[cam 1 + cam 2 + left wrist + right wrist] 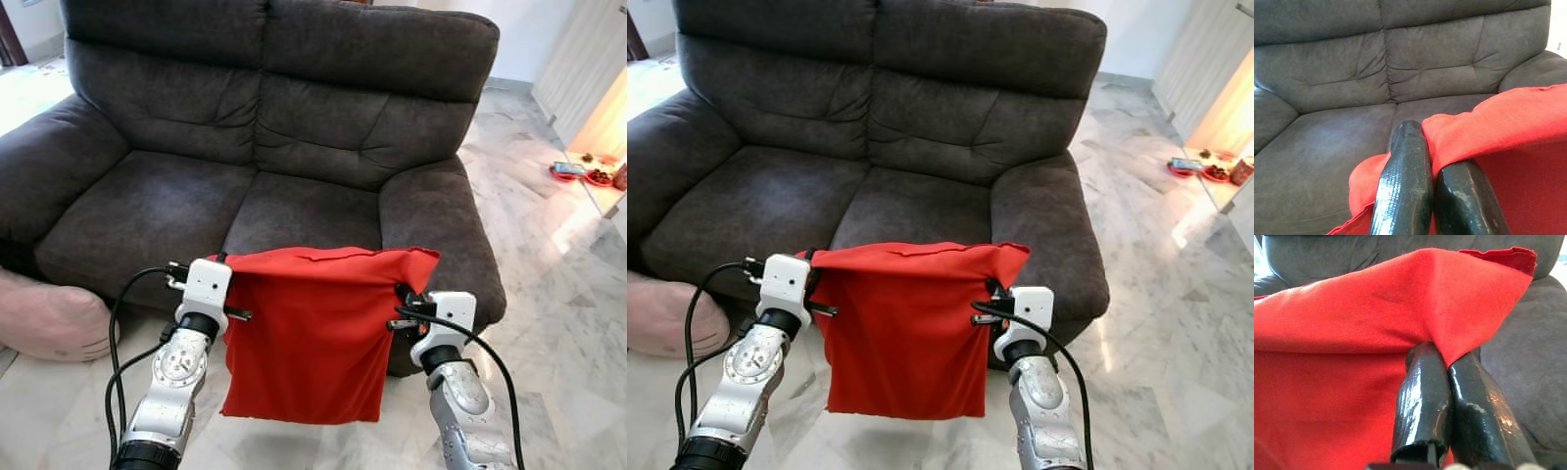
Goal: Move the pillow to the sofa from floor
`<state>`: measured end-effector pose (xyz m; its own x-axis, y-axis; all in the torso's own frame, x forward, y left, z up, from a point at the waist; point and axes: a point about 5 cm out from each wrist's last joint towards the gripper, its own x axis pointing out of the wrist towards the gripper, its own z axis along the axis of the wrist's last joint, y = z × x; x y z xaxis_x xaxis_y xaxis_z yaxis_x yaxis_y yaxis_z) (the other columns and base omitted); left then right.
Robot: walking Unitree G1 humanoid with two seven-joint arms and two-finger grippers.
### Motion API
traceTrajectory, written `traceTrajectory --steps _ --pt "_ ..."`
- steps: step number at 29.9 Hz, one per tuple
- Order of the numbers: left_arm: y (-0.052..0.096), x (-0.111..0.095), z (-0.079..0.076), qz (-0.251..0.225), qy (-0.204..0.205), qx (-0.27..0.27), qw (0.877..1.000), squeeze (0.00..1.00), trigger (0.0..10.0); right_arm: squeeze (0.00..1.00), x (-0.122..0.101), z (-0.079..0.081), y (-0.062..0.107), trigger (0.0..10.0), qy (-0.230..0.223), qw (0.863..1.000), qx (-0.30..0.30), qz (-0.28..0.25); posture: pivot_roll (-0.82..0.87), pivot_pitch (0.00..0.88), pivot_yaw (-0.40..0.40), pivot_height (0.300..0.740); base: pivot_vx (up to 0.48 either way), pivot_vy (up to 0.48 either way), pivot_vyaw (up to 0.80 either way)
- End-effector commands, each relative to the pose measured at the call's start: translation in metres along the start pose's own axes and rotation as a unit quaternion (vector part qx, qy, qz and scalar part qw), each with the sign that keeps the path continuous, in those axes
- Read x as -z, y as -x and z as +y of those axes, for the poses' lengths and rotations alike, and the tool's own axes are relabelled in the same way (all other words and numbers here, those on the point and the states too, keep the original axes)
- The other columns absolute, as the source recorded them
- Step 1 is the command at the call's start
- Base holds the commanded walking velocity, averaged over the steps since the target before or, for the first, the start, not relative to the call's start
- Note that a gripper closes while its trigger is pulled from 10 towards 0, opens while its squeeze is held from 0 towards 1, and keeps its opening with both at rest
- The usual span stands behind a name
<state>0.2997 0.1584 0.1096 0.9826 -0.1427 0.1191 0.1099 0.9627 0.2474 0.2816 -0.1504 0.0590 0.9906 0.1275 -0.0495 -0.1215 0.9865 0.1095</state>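
Left eye view: sofa point(284, 147) (dark grey), marble floor point(558, 294).

We see a red cloth point(906, 328) hanging between our left gripper point(811, 284) and right gripper point(991, 299); a dark grey sofa point(774, 196) stands just beyond.

No text, label, brand, number or sign can be read anywhere in these views
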Motion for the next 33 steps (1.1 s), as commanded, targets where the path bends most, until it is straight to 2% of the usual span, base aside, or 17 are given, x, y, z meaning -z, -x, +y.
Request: traceTrajectory --steps 1,4,10,25,27,33 --pt "-0.007 -0.0227 0.0068 -0.056 -0.002 -0.016 0.998 0.0 10.0 0.0 -0.0172 -0.0075 -0.0033 10.0 0.004 0.999 0.016 -0.041 0.11 0.0 -0.117 0.74 0.0 0.0 0.0" --pt "-0.007 -0.023 0.0059 -0.057 -0.002 -0.014 0.998 0.0 10.0 0.0 -0.0169 -0.0079 -0.0039 10.0 0.0 0.999 0.018 -0.038 0.11 0.0 -0.116 0.74 0.0 -0.08 -0.15" --pt "-0.0069 -0.0233 0.0056 -0.058 -0.002 -0.014 0.998 0.0 10.0 0.0 -0.0165 -0.0086 -0.0038 10.0 0.001 0.999 0.019 -0.036 0.11 0.0 -0.115 0.74 0.0 0.0 -0.79" --pt "-0.0068 -0.0238 0.0053 -0.06 -0.001 -0.014 0.998 0.0 10.0 0.0 -0.0166 -0.0086 -0.0048 10.0 0.0 0.999 0.018 -0.035 0.11 0.0 -0.119 0.74 0.0 0.0 -0.06" --pt "-0.0068 -0.0238 0.0053 -0.061 -0.002 -0.014 0.998 0.0 10.0 0.0 -0.0165 -0.0084 -0.005 10.0 -0.002 0.999 0.018 -0.035 0.11 0.0 -0.12 0.74 0.0 -0.27 -0.79" --pt "-0.0062 -0.0236 0.0045 -0.062 -0.002 -0.014 0.998 0.0 10.0 0.0 -0.0182 -0.0082 -0.0048 10.0 0.0 0.999 0.016 -0.042 0.11 0.0 -0.121 0.74 0.0 -0.321 0.0"
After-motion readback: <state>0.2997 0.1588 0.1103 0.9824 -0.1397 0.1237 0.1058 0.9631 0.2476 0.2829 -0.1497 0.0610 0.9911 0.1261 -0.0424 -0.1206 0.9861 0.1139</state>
